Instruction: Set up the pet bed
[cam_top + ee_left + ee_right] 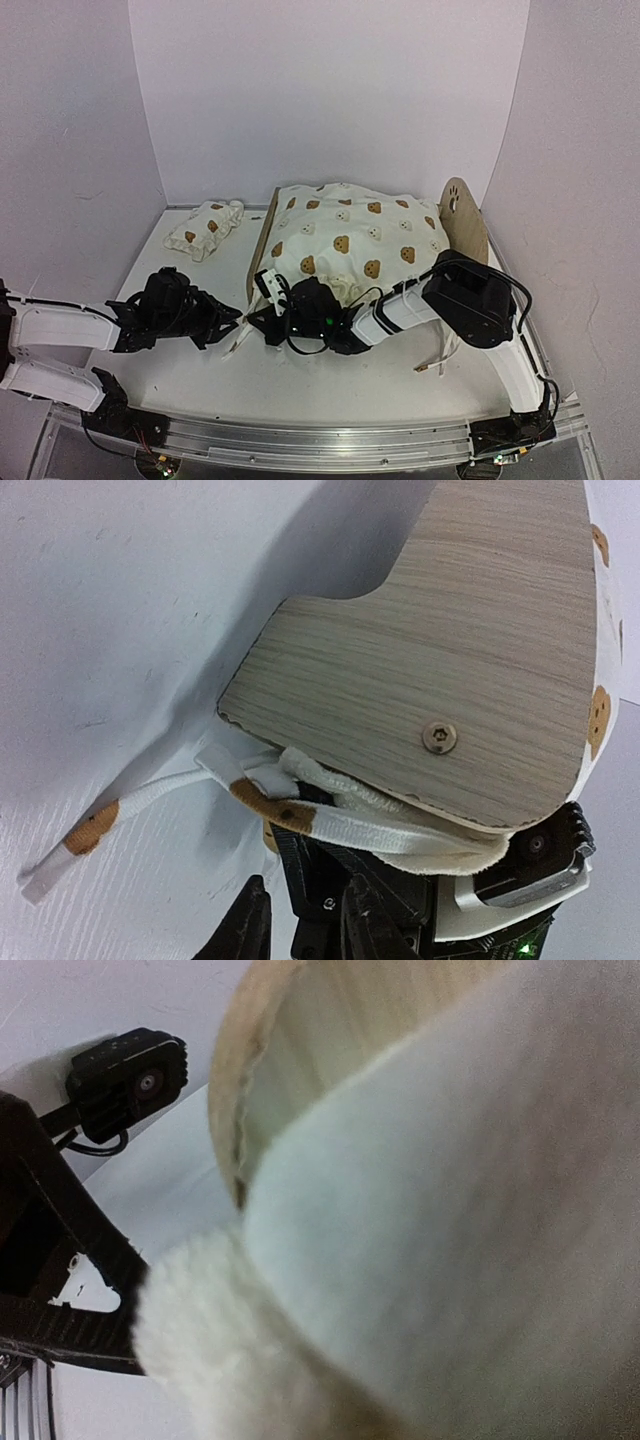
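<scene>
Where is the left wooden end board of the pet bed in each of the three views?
Top external: end board stands edge-on near the centre, left of the cushion.
Left wrist: end board fills the upper right, flat face showing one screw.
Right wrist: end board curves across the top, behind the blurred cushion.
Shared landmark: the cream cushion against the board.

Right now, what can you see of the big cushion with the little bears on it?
The cushion is puffy cream cloth printed with brown bear faces. It lies heaped on the wooden bed, between its two end boards. Its edge looks fleecy up close. White ties trail from its near-left corner onto the table. The right gripper is at that corner; whether it grips the cloth is unclear.
</scene>
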You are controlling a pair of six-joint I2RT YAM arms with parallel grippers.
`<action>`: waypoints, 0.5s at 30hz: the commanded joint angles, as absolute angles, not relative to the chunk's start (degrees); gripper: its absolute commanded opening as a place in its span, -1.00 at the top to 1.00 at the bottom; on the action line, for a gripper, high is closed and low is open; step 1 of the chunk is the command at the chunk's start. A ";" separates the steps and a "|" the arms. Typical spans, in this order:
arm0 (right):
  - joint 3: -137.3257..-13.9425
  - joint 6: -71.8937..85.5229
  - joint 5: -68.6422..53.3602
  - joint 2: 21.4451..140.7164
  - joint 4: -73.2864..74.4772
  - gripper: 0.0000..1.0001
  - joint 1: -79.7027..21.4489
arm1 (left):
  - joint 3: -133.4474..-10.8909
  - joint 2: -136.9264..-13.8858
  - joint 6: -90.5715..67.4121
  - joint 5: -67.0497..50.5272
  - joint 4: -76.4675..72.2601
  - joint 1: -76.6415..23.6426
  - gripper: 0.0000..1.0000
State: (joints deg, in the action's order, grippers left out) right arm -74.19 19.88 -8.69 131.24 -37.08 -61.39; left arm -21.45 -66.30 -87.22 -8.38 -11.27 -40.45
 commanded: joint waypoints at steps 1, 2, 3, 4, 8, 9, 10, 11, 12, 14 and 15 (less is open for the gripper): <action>-75.88 20.57 -1.25 128.28 -40.86 1.00 -61.22 | -23.16 -65.41 -82.23 -5.37 -14.14 -39.87 0.44; -75.93 20.30 -1.23 128.21 -40.89 1.00 -61.20 | -23.00 -66.03 -82.05 -5.78 -14.15 -39.09 0.43; -75.86 20.04 -1.34 128.19 -40.92 1.00 -61.20 | -23.24 -66.87 -81.47 -6.47 -14.15 -38.13 0.43; -75.77 19.72 -1.73 128.07 -40.87 1.00 -61.25 | -23.89 -67.78 -80.63 -6.92 -14.15 -37.00 0.41; -75.29 19.14 -3.12 127.61 -40.96 1.00 -61.18 | -28.72 -74.12 -74.44 -9.69 -14.11 -34.39 0.40; -75.08 19.16 -3.24 127.44 -40.96 1.00 -61.21 | -30.42 -75.86 -71.86 -10.01 -14.02 -34.37 0.44; -74.99 19.09 -3.35 127.36 -40.96 1.00 -61.22 | -31.71 -77.83 -70.25 -10.92 -13.90 -34.41 0.48; -74.79 19.05 -3.22 127.17 -40.96 1.00 -61.18 | -32.84 -80.26 -68.53 -12.14 -13.91 -34.37 0.52; -74.45 19.06 -3.01 126.85 -41.00 1.00 -61.17 | -33.92 -81.93 -67.13 -13.11 -13.82 -34.37 0.58; -74.10 19.05 -2.44 126.58 -41.04 1.00 -61.18 | -34.98 -84.67 -66.48 -14.96 -13.79 -34.45 0.67; -74.05 19.15 -2.18 126.42 -41.04 1.00 -61.25 | -35.12 -85.55 -66.45 -15.86 -13.80 -34.63 0.70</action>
State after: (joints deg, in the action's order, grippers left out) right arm -74.11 19.53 -4.89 131.15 -37.60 -61.91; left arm -32.08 -82.28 -71.94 -11.11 -12.43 -34.44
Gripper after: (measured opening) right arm 0.016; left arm 0.177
